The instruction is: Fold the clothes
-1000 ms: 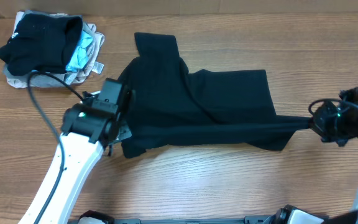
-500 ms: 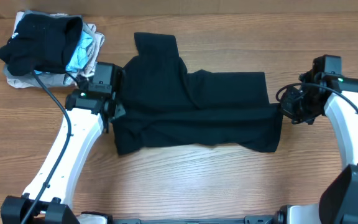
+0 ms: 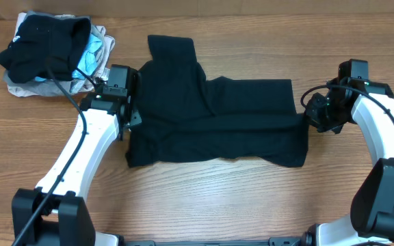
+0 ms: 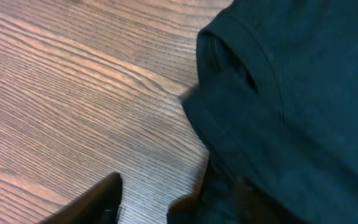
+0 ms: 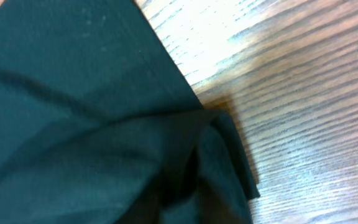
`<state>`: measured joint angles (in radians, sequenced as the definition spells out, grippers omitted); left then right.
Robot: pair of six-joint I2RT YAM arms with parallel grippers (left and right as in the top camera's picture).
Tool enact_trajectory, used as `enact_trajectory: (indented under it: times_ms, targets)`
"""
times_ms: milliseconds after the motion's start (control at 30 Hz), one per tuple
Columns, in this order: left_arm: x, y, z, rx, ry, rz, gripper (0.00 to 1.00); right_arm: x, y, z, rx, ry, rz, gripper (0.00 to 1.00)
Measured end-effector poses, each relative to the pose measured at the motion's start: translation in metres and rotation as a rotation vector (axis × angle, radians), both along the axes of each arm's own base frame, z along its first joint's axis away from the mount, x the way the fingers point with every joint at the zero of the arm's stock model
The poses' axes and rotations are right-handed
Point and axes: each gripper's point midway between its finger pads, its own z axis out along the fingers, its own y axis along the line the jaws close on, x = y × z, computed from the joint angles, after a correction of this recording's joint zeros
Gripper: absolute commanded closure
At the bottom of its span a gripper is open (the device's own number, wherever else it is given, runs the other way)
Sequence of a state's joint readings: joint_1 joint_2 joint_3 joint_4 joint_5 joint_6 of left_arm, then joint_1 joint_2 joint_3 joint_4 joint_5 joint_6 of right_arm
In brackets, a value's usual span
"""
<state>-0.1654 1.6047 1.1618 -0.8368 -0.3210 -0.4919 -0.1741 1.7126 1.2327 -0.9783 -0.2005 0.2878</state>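
Shirt (image 3: 217,126) lies flat on table (image 3: 204,198), folded in half. Left gripper (image 3: 131,120) at shirt's left edge, fingers apart, seems to hold nothing. Right gripper (image 3: 310,119) at right edge; cloth hides fingers, cannot tell grip. Pile (image 3: 50,51) far left.

R gripper (image 3: 311,117) has come in from far right and up to the shirt's (image 3: 217,133) right edge. Stretched-out tail there gone; fabric now slack, squarer. L gripper (image 3: 133,117) moved up along shirt's left edge.
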Motion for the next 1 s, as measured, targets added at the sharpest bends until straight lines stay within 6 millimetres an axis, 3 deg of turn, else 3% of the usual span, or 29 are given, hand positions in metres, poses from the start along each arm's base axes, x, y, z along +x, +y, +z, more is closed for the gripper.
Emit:
enact_trajectory:
  times_ms: [233,267,333,400,467,533,633,700,767,867,1000]
  targets:
    - [-0.004,0.001,0.0,0.02,0.046,-0.052,0.25,0.002,-0.005,0.008,-0.001,-0.003,-0.005,0.65]
    - [-0.007,0.002,0.006,0.026,0.073,-0.064,0.21,0.005,-0.007,0.016,-0.002,-0.006,-0.005,0.53]
    - [0.003,-0.003,0.031,0.015,0.062,-0.106,0.14,0.012,-0.01,0.039,-0.01,-0.025,0.017,0.42]
    - [0.015,-0.009,0.058,-0.001,0.022,-0.15,0.08,0.018,-0.011,0.058,-0.015,-0.044,0.034,0.25]
    - [0.03,-0.02,0.097,-0.039,-0.052,-0.207,0.05,0.027,-0.011,0.092,-0.035,-0.098,0.081,0.12]
    - [0.047,-0.036,0.144,-0.09,-0.159,-0.292,0.04,0.036,-0.007,0.129,-0.058,-0.168,0.132,0.09]
    - [0.06,-0.049,0.188,-0.122,-0.273,-0.377,0.02,0.049,-0.003,0.159,-0.086,-0.257,0.176,0.09]
    - [0.07,-0.057,0.207,-0.132,-0.319,-0.432,0.02,0.059,-0.001,0.172,-0.103,-0.314,0.195,0.09]
    - [0.083,-0.064,0.211,-0.137,-0.331,-0.477,0.02,0.064,-0.001,0.175,-0.111,-0.339,0.204,0.09]
    - [0.119,-0.076,0.193,-0.146,-0.315,-0.525,0.02,0.064,0.0,0.174,-0.113,-0.34,0.212,0.09]
    - [0.176,-0.088,0.126,-0.154,-0.249,-0.552,0.02,0.062,0.005,0.169,-0.11,-0.318,0.239,0.09]
